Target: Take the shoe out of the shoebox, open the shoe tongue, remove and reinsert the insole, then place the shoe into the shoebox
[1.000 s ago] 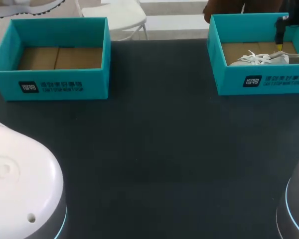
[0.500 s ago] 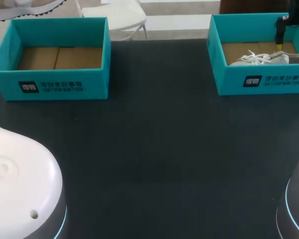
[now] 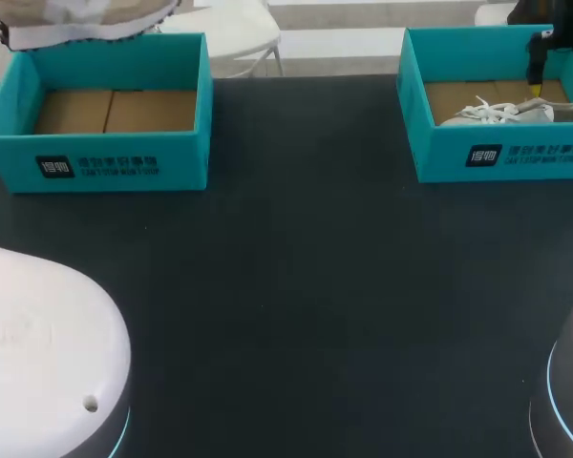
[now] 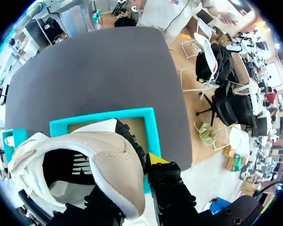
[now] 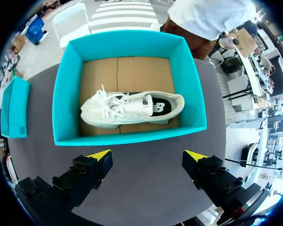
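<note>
Above the far rim of the left-hand box, a cream and beige suede sneaker with a white sole (image 4: 114, 162) hangs in the air, pinched by the left pincer (image 4: 132, 186). One black finger with a yellow tip presses its outer side; the other finger is mostly hidden under the shoe. The sneaker's opening faces the wrist camera and shows a dark lining. In the head view only its pale sole and side show, at the far left corner.

Below it stands an open teal cardboard shoebox with a bare brown cardboard floor (image 3: 105, 164), on the dark grey tabletop (image 3: 296, 286).

Well apart, at the far right of the tabletop, stands a second open teal cardboard shoebox (image 3: 501, 153). A white lace-up sneaker with a black insole (image 5: 127, 109) lies inside on the brown floor, sole down, with its toe toward the other box and its laces loose.

The right pincer (image 5: 147, 157) is spread wide with nothing between its yellow-tipped fingers, and the second box lies ahead of them. In the head view one of its black fingers shows over the back of that box.

Nearest the head camera, the left arm's white domed housing (image 3: 38, 353) fills one near corner and the right arm's grey housing with a light-blue ring (image 3: 568, 391) the other.
</note>
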Tool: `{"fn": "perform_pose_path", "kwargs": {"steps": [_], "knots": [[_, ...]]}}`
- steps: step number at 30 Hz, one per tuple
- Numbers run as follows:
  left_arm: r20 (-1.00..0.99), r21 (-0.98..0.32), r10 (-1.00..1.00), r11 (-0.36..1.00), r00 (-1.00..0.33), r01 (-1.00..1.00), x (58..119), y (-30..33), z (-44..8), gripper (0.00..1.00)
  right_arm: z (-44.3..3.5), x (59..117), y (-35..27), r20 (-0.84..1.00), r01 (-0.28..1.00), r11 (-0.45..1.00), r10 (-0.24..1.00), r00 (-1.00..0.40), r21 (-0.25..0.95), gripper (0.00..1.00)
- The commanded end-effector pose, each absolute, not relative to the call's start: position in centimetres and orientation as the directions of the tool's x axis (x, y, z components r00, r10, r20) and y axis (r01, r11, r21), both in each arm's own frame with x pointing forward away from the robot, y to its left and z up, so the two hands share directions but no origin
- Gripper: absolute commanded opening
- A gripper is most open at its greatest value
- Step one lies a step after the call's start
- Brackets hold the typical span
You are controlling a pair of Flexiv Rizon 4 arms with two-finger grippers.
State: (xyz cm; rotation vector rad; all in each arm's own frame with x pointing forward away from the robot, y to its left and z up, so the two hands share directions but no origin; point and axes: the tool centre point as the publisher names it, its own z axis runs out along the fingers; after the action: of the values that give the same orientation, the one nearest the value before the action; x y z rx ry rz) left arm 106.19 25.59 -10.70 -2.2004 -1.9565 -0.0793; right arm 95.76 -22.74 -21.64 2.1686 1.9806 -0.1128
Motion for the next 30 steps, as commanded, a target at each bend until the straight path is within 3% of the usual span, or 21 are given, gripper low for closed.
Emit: {"fn": "perform_pose_path", "kwargs": {"steps": [1, 18, 30], "knots": [[0.242, 0.237, 0.962, -0.187, 0.128, 0.953, 102.0, 23.1, -10.4, 0.00, -21.7, 95.7, -22.7, -0.191, 0.992, -0.081, 0.977, 0.099, 0.099, 1.00], [0.206, 0.350, 0.953, -0.283, 0.222, 0.893, 91.7, 14.0, -9.9, 0.00, -21.7, 95.7, -22.7, -0.191, 0.992, -0.081, 0.977, 0.099, 0.099, 1.00], [0.167, 0.311, 0.925, -0.377, 0.341, 0.872, 87.3, 7.9, -11.1, 0.00, -21.7, 95.7, -22.7, -0.191, 0.992, -0.081, 0.977, 0.099, 0.099, 1.00]]}}
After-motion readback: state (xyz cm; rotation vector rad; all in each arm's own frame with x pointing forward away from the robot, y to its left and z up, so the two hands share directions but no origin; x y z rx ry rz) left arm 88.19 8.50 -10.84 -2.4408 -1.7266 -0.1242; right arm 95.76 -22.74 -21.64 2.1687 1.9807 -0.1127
